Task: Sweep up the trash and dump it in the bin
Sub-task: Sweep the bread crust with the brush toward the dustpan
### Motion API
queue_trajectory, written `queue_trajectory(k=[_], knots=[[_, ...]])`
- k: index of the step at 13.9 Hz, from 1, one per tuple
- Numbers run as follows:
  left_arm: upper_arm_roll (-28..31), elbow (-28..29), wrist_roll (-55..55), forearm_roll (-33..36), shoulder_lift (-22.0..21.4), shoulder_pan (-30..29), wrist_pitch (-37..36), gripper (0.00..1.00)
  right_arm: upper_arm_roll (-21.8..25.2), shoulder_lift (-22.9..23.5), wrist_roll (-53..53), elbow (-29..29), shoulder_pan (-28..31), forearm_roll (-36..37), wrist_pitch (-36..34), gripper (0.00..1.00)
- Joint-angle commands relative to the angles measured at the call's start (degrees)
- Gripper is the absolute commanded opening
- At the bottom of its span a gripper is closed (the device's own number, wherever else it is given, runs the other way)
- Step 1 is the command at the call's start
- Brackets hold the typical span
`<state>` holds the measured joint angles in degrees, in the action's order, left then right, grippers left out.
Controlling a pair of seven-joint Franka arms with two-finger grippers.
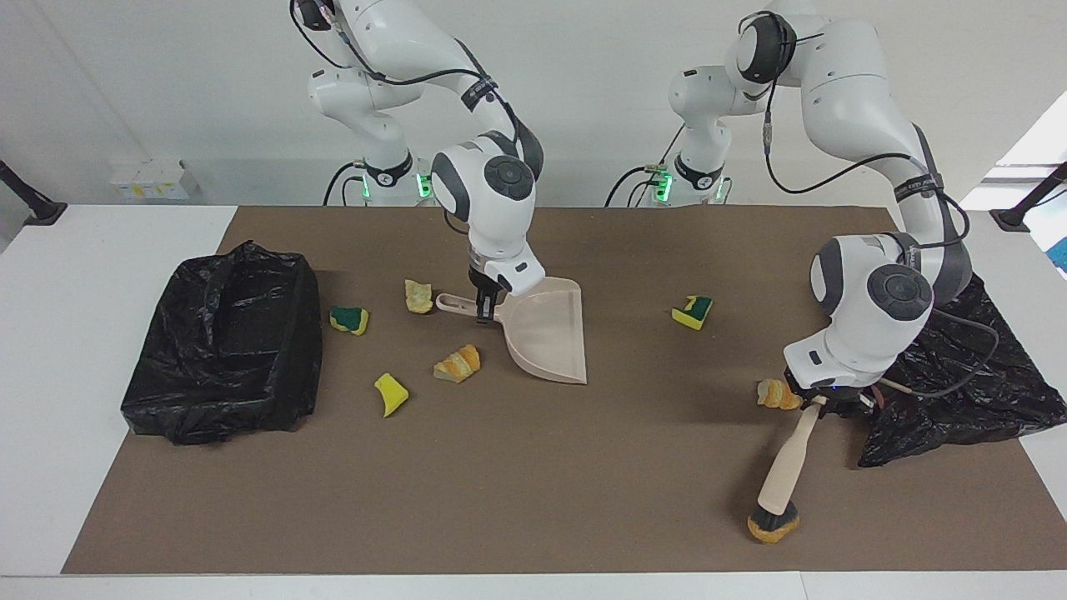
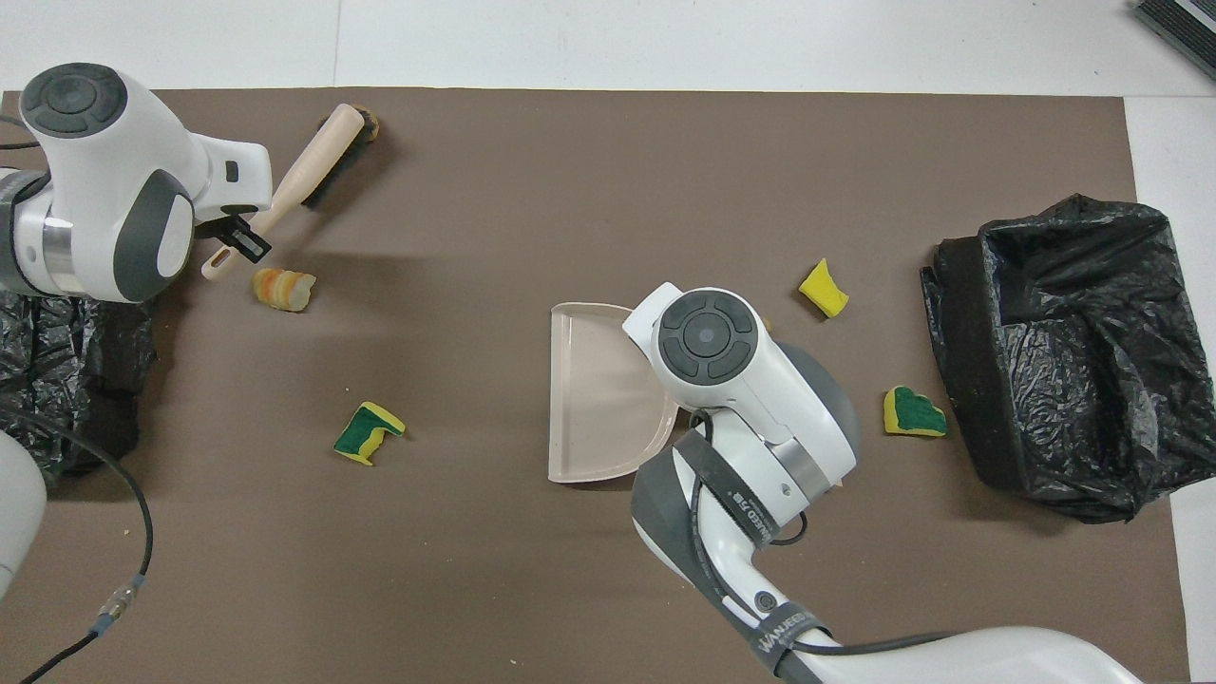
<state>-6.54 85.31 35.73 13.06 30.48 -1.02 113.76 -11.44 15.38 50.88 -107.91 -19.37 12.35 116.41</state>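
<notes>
Early on — no trash [image 1: 458, 364] is in the pan [image 1: 546, 329] or bin [image 1: 223, 342]; scraps dot the frame's middle. Left gripper [image 1: 815, 401] clamps the brush [image 1: 786, 467], lower right, against one chunk [image 1: 773, 527] — right gripper [image 1: 486, 307] clamps the pan's handle.

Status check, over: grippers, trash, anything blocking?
Left gripper shut on brush, bristles on bread chunk. Right gripper shut on dustpan handle. Other scraps loose on mat; nothing blocking.
</notes>
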Motion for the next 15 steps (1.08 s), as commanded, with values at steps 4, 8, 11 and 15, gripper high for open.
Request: queue_trajectory(k=[4, 8, 11, 15], knots=[[-0.2, 0.3, 12.2, -2.2, -6.2, 0.8, -8.4, 0.00, -0.3, -1.5, -0.3, -1.9, 0.2, 0.0, 0.8, 0.00], [0.0, 1.8, 1.4, -2.3, -6.2, 1.5, 0.2, 0.00, -0.3, -1.4, -0.3, -1.9, 0.2, -0.1, 0.8, 0.00], [0.1, 4.9, -5.2, -2.0, -5.6, 1.1, 7.9, 0.00, -0.3, -1.5, -0.3, -1.9, 0.2, -0.1, 0.8, 0.00], [0.5, 10.7, -5.1, -1.7, -6.0, 0.5, 12.4, 0.00, -0.3, -1.5, -0.3, -1.9, 0.2, -0.1, 0.8, 0.00]])
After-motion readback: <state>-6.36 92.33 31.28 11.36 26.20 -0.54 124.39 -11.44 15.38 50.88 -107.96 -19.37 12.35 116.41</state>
